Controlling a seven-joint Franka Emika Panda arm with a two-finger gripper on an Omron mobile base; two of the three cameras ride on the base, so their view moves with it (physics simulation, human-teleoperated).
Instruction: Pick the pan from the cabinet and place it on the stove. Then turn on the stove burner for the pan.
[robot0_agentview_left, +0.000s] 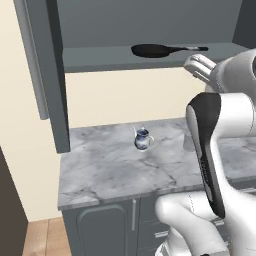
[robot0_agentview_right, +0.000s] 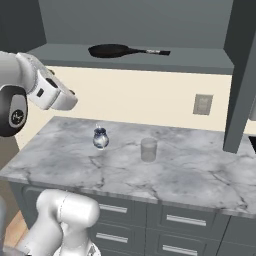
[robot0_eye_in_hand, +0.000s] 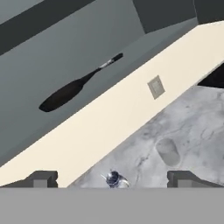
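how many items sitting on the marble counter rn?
2. A small blue-white jug toward the left of the counter, and a pale translucent cup just to its right. The arm may hide more in the left base view.

The pan lies flat on the bottom shelf of the open cabinet, above and to the left of the arm's pale hand, its long thin handle running right toward the space just over that hand. Lower and further left of the hand, a small blue-and-white jug stands upright on the grey marble counter, well apart from it. The cabinet's open door hangs far left
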